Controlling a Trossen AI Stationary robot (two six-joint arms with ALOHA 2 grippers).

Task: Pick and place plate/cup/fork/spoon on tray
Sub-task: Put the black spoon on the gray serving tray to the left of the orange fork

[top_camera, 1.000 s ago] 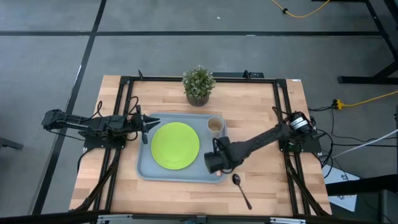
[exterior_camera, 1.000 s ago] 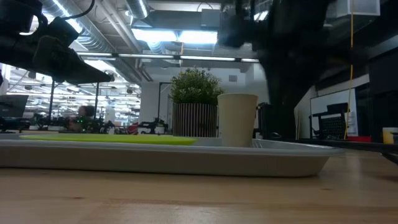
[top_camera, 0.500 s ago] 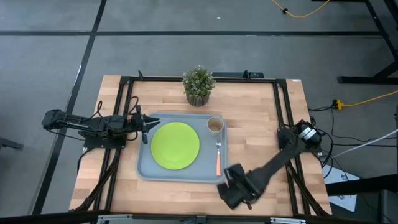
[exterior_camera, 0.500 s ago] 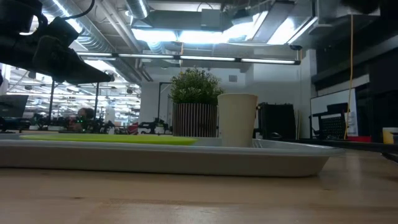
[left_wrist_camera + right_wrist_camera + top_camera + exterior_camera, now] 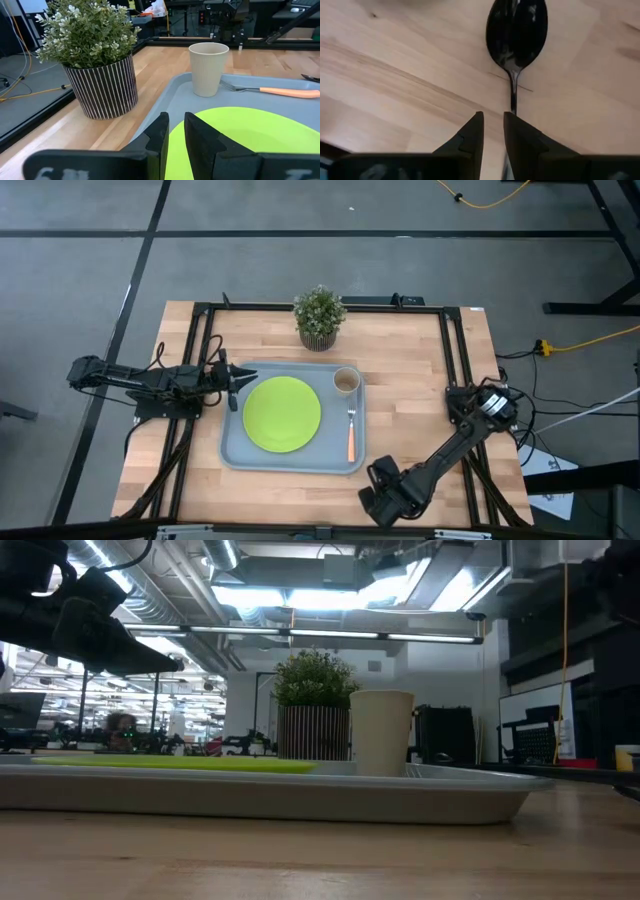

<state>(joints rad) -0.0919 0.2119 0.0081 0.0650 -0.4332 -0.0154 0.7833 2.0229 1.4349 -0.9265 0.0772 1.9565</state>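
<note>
1. The left gripper waits at the tray's left rim, jaws nearly together, empty.
2. Plate, cup and fork lie on the tray.
3. The right gripper has swung off the tray to the worktop's front edge, jaws nearly together, above the spoon's handle: spoon remains.

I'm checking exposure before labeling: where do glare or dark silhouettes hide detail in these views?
Right wrist view: bright reflections streak the spoon bowl. Low view: ceiling lights glare white, leaving the left arm a black silhouette against them; the cup is still readable. High view: evenly lit, no glare on the plate.
</note>
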